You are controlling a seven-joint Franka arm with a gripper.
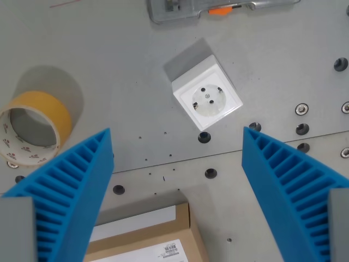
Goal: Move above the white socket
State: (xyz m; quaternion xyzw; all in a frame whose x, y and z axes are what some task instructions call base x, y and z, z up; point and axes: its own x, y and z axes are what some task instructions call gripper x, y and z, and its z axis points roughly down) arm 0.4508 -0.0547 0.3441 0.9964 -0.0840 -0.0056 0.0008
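The white socket (207,99) is a square box with a round two-pin face, standing rotated on the grey metal table (125,65) in the upper middle of the wrist view. My gripper (177,143) is open and empty. Its two blue ribbed fingers (71,191) frame the lower left and lower right of the view. The socket lies above the gap between the fingers in the picture, slightly towards the wrist view's right. Nothing is between the fingers.
A roll of tan tape (34,126) stands at the wrist view's left. A brown cardboard box with a white label (147,237) lies at the bottom centre. A grey tool with an orange part (218,9) lies at the top edge. Bolt holes dot the table.
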